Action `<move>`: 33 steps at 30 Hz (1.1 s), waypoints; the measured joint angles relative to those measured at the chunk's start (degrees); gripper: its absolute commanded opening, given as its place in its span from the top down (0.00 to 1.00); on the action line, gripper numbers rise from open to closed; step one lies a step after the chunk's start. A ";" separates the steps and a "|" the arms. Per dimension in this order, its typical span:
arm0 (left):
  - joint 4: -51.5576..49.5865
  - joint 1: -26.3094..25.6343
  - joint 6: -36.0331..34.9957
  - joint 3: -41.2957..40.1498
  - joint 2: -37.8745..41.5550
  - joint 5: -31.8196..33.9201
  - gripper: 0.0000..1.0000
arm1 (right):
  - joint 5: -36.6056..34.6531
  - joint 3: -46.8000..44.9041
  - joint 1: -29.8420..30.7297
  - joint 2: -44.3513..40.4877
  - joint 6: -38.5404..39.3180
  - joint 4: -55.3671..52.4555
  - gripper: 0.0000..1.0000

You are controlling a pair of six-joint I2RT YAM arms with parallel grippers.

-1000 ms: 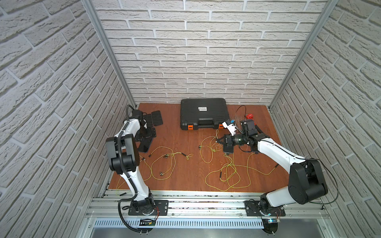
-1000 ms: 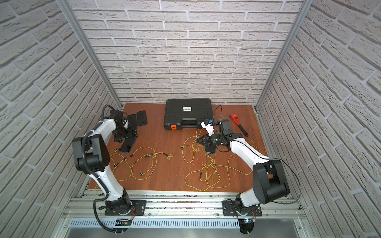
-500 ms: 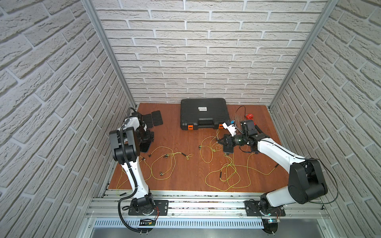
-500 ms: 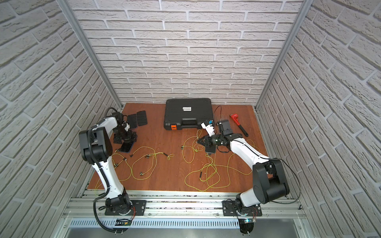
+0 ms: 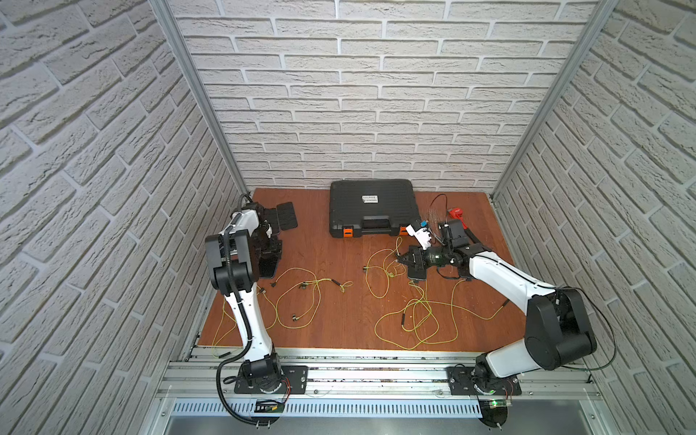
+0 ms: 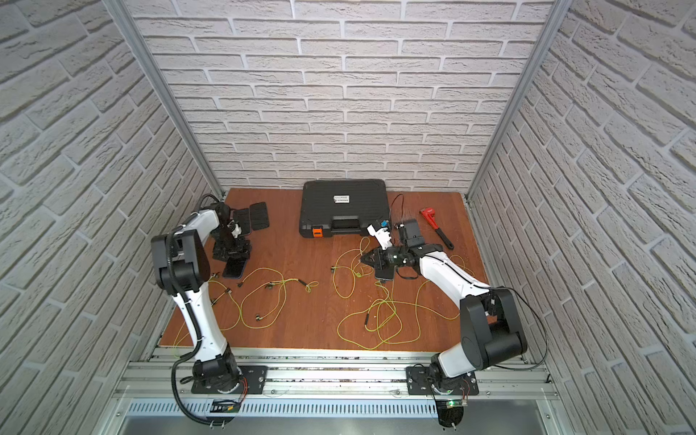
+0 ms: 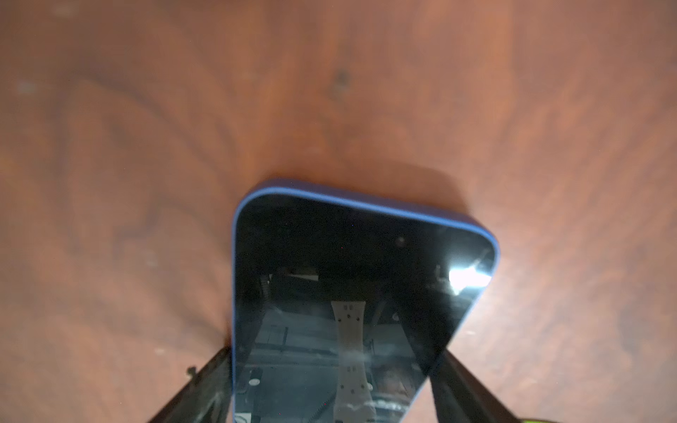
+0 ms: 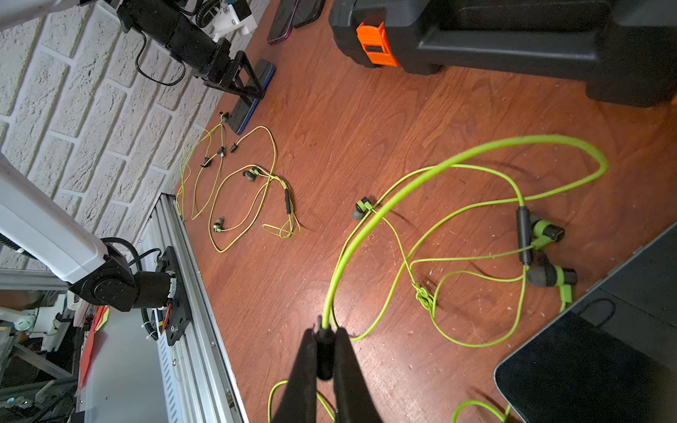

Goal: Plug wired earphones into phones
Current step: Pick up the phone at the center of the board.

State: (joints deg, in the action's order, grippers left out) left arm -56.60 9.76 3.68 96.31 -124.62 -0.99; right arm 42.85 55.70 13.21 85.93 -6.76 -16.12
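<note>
A blue-cased phone [image 7: 329, 238] lies screen up on the wooden floor at the left [image 5: 269, 264]. My left gripper [image 7: 333, 357] reaches down over it, a finger against each long edge. Two more phones [image 5: 283, 216] lie side by side at the back left. My right gripper [image 8: 325, 335] is shut on the dark plug [image 8: 325, 360] of a yellow-green earphone cord [image 8: 549, 138], just above another phone [image 5: 417, 270] near the middle right. In both top views, more earphones lie in loose loops on the floor [image 5: 301, 297] [image 6: 380, 320].
A big black case with orange latches [image 5: 373, 207] stands at the back centre. A red wrench [image 6: 433, 226] lies at the back right. Brick walls close in three sides, and an aluminium rail [image 5: 376, 361] runs along the front.
My left arm has swung its elbow inward and lowered the gripper over the blue-cased phone, and the jaws have narrowed onto its edges. The right arm has not moved.
</note>
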 measured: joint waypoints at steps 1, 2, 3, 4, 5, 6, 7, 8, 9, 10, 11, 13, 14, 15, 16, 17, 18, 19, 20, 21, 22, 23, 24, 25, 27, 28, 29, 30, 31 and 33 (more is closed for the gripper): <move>-0.20 -0.48 0.24 0.04 0.00 0.24 0.09 | -0.02 0.00 0.00 0.00 0.02 -0.02 0.94; -0.39 -0.76 0.42 0.11 -0.09 0.48 0.07 | -0.07 0.00 -0.04 0.00 0.07 -0.07 0.94; -0.74 -1.16 0.57 0.37 -0.26 0.70 0.07 | -0.15 0.02 -0.09 0.00 0.11 -0.09 0.94; -1.11 -1.40 0.61 0.83 -0.55 0.74 0.07 | -0.20 0.00 -0.09 0.00 0.13 -0.13 0.94; -1.40 -1.51 0.66 1.27 -0.83 0.76 0.09 | -0.24 0.00 -0.09 0.00 0.13 -0.17 0.94; -1.75 -1.53 0.68 1.73 -1.11 0.76 0.11 | -0.33 0.00 -0.09 0.00 0.13 -0.22 0.94; -2.01 -1.51 0.66 2.08 -1.38 0.76 0.13 | -0.42 0.00 -0.11 0.00 0.13 -0.22 0.94; -2.21 -1.51 0.72 2.36 -1.55 0.76 0.15 | -0.44 0.00 -0.11 0.00 0.13 -0.20 0.94; -2.49 -1.51 0.74 2.75 -1.84 0.79 0.17 | -0.50 0.00 -0.13 0.00 0.13 -0.22 0.94; -2.71 -1.46 0.87 3.04 -2.03 0.79 0.20 | -0.59 0.00 -0.15 0.00 0.13 -0.22 0.94; -2.80 -1.44 0.90 3.13 -2.10 0.79 0.23 | -0.63 0.00 -0.15 0.00 0.13 -0.24 0.94; -2.93 -1.42 1.03 3.17 -2.12 0.85 0.29 | -0.76 0.00 -0.15 -0.02 0.15 -0.39 0.94; -2.95 -1.42 1.09 3.17 -2.12 0.87 0.32 | -0.85 0.00 -0.15 -0.02 0.15 -0.46 0.94; -2.97 -1.40 1.31 3.17 -2.12 0.92 0.35 | -0.96 0.00 -0.15 -0.04 0.17 -0.59 0.94; -2.99 -1.40 1.46 3.17 -2.10 0.96 0.35 | -1.07 0.00 -0.20 -0.09 0.20 -0.83 0.94; -2.99 -1.42 1.62 3.17 -2.10 1.01 0.35 | -1.09 0.00 -0.22 -0.13 0.20 -0.98 0.94; -3.02 -1.42 1.81 3.17 -2.10 1.11 0.32 | -1.14 0.00 -0.22 -0.15 0.20 -1.11 0.94; -3.04 -1.42 2.08 3.17 -2.10 1.29 0.28 | -1.16 0.00 -0.24 -0.15 0.17 -1.25 0.94; -3.06 -1.42 2.29 3.17 -2.10 1.42 0.23 | -1.20 0.00 -0.24 -0.15 0.15 -1.31 0.94; -3.08 -1.42 2.47 3.17 -2.08 1.46 0.18 | -1.20 0.02 -0.24 -0.15 0.15 -1.33 0.94; -3.17 -1.42 2.60 3.17 -2.08 1.51 0.14 | -1.20 0.02 -0.24 -0.15 0.13 -1.31 0.94; -3.34 -1.44 2.82 3.17 -2.08 1.53 0.12 | -1.22 0.02 -0.24 -0.15 0.11 -1.33 0.94; -3.48 -1.53 2.89 3.13 -2.01 1.60 0.10 | -1.22 0.07 -0.24 -0.15 0.11 -1.36 0.94; -3.48 -1.53 2.97 2.97 -1.95 1.60 0.09 | -1.25 0.13 -0.24 -0.15 0.09 -1.40 0.94; -3.37 -1.55 2.97 2.14 -1.49 1.55 0.09 | -1.27 0.17 -0.24 -0.33 0.07 -1.42 0.94; -3.28 -1.60 2.97 1.75 -1.29 1.55 0.10 | -1.31 0.22 -0.24 -0.46 0.09 -1.46 0.94; -3.28 -1.66 2.95 1.27 -1.03 1.55 0.12 | -1.33 0.24 -0.24 -0.57 0.07 -1.49 0.94; -3.19 -1.70 2.93 0.76 -0.76 1.55 0.13 | -1.38 0.26 -0.24 -0.72 0.09 -1.55 0.94; -3.15 -1.73 2.91 0.42 -0.57 1.53 0.15 | -1.42 0.33 -0.24 -0.79 0.09 -1.66 0.94; -3.17 -1.79 2.89 -0.07 -0.31 1.46 0.22 | -1.49 0.46 -0.24 -0.90 0.09 -1.77 0.94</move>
State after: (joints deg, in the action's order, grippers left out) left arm -59.77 7.97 6.57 96.25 -124.92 0.47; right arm 41.36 56.16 12.97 85.03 -6.68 -17.89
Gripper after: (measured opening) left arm 0.830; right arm 0.099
